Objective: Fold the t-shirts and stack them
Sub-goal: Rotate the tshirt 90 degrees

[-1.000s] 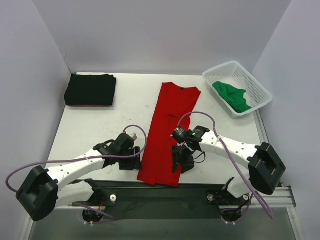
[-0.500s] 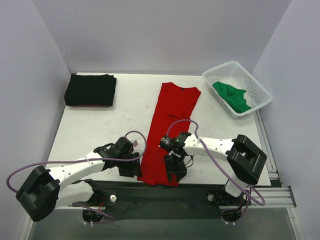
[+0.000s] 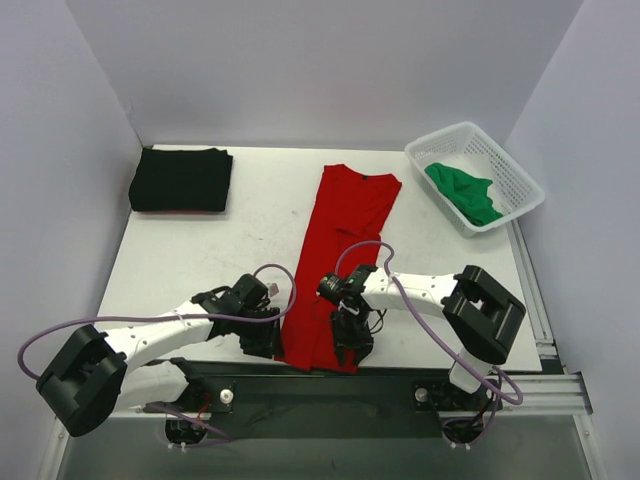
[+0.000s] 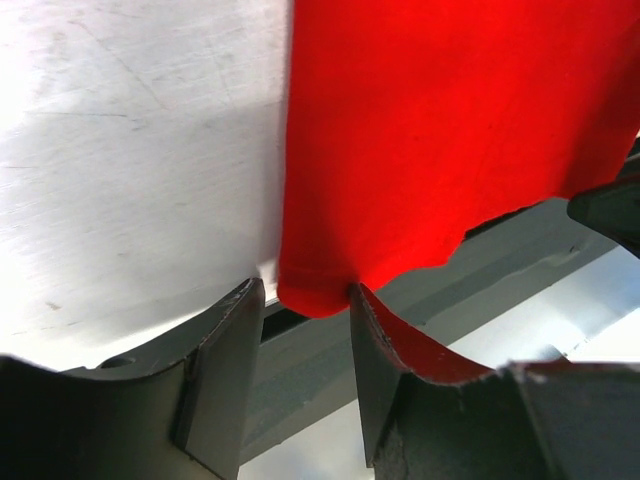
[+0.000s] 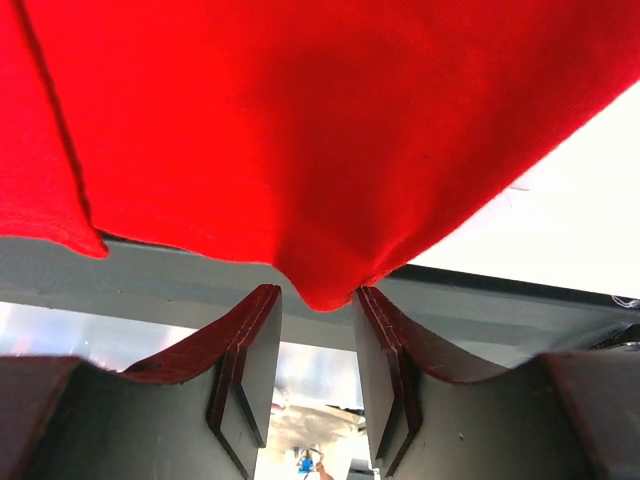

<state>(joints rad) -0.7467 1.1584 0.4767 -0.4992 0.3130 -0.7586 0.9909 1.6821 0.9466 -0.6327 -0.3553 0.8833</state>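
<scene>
A bright red t-shirt (image 3: 345, 250), folded into a long strip, lies in the table's middle with its hem at the near edge. My left gripper (image 3: 266, 341) is at its near left corner. In the left wrist view the gripper (image 4: 305, 300) is open, with the red corner (image 4: 315, 292) between the fingertips. My right gripper (image 3: 350, 345) is at the near right corner. In the right wrist view it (image 5: 315, 305) is open around the other red corner (image 5: 320, 285). A folded black t-shirt (image 3: 181, 179) lies far left. A green t-shirt (image 3: 463, 191) lies crumpled in the basket.
A white mesh basket (image 3: 517, 176) stands at the far right of the table. The table's near edge with a dark grey rail (image 3: 400, 385) runs just below both grippers. Purple-grey walls close in the left, back and right sides.
My right gripper has moved left and nearer, onto the red shirt's near right corner. My left gripper has crept nearer, to the near left corner. The shirt lies as before.
</scene>
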